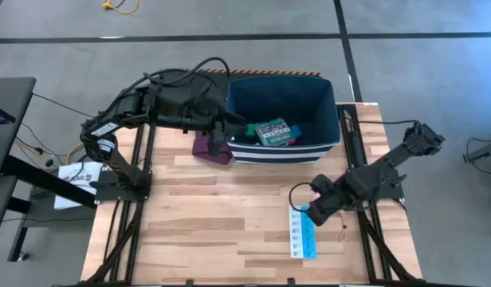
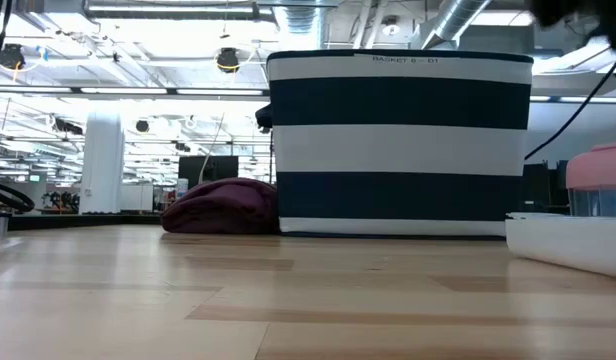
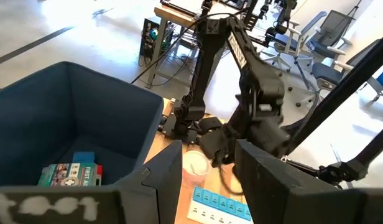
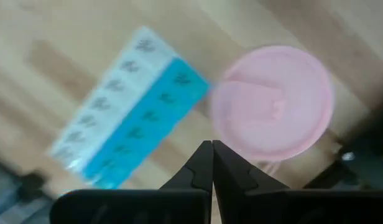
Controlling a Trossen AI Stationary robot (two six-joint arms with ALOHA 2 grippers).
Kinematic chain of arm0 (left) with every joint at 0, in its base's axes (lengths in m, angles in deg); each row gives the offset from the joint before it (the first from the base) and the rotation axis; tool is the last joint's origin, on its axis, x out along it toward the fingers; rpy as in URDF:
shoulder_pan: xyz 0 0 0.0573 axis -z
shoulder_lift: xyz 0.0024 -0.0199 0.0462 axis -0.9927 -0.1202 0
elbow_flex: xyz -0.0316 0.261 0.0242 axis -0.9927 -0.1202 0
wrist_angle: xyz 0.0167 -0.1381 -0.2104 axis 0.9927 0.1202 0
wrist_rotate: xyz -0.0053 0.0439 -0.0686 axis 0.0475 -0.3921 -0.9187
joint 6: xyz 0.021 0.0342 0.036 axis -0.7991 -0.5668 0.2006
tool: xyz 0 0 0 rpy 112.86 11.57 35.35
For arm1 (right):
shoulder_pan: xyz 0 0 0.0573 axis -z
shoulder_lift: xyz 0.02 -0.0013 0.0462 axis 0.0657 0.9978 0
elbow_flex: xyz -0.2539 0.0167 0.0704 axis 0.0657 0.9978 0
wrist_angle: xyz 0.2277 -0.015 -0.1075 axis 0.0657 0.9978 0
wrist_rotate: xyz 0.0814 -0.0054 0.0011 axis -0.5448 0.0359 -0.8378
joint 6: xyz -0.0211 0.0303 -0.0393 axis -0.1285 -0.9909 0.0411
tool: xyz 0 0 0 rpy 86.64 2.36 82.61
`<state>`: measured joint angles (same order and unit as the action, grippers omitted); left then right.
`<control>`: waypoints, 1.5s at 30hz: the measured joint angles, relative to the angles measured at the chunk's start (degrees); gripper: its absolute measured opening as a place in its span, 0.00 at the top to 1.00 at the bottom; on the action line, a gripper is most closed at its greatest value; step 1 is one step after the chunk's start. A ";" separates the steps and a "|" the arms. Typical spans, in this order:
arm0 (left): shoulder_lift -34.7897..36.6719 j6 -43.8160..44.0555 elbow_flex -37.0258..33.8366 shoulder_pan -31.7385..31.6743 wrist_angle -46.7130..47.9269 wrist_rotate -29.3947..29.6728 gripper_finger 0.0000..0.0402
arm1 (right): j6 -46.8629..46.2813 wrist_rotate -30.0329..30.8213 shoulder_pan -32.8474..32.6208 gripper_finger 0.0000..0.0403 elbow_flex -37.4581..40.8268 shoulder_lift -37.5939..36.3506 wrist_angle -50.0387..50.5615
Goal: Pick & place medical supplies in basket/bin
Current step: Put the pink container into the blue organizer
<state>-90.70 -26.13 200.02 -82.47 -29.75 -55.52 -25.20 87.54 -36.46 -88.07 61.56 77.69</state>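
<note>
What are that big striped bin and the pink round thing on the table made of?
The bin looks like matte woven fabric, judging by its soft rim and printed label. The pink round roll has a smooth, faintly glossy face, probably plastic, though blur leaves that open.

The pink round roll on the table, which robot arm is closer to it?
The right. Its gripper hovers just above the pink round roll, while the left gripper is far off at the navy striped fabric bin.

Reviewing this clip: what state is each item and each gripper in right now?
Bin: upright, holding green-red box.
Pill strip: flat on table, outside bin.
Pink roll: on table beside pill strip.
Maroon cloth: folded beside bin.
Left gripper: open, over bin.
Right gripper: shut, empty, above pink roll.
</note>
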 joint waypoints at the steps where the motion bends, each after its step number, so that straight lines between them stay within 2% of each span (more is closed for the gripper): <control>1: 0.00 0.16 0.00 0.00 0.00 -0.18 0.66 | -0.75 0.09 -1.10 1.00 -1.00 -0.46 0.06; 8: 0.00 1.08 0.00 0.00 1.95 -0.51 0.66 | -11.48 -0.26 -13.99 1.00 -6.71 -1.74 0.61; 14: 0.00 1.11 0.00 0.00 4.40 0.42 0.66 | -32.93 -2.16 -29.77 1.00 -7.13 0.29 6.54; 16: 0.00 1.11 0.00 0.00 4.27 1.38 0.66 | -34.35 0.58 -34.00 1.00 -7.11 1.68 6.18; 18: 0.00 1.13 0.00 0.00 4.07 1.92 0.66 | -31.45 3.44 -36.52 1.00 -7.11 3.43 5.69; 21: 0.00 1.14 0.00 0.00 3.89 2.76 0.66 | -24.50 4.63 -37.72 1.00 -7.11 6.00 5.74; 26: 0.00 2.82 0.00 0.00 3.87 2.92 0.66 | -22.94 0.69 -36.62 0.96 -5.54 9.38 6.36; 30: 0.00 4.78 0.00 0.00 3.87 2.94 0.66 | -21.04 -3.89 -35.22 0.86 -3.83 10.57 4.05; 36: 0.00 5.90 0.00 0.00 3.85 2.94 0.66 | -15.79 -4.75 -33.10 0.65 -3.59 12.25 3.08; 38: 0.00 5.97 0.00 0.00 3.85 2.94 0.66 | -16.33 -3.88 -32.37 0.58 -3.57 12.95 3.31; 41: 0.00 5.97 0.00 0.00 3.85 2.86 0.66 | -18.53 1.53 -31.81 0.50 -3.57 13.28 3.63; 43: 0.00 5.97 0.00 0.00 3.85 2.81 0.66 | -19.83 5.15 -32.11 0.48 -3.57 13.23 5.13; 45: 0.00 5.97 0.00 0.00 3.88 2.79 0.66 | -21.65 6.20 -33.19 0.47 -3.57 12.99 8.53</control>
<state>-90.70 -20.17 200.02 -82.47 -25.87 -52.73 -46.84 93.74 -69.66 -91.63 74.54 86.22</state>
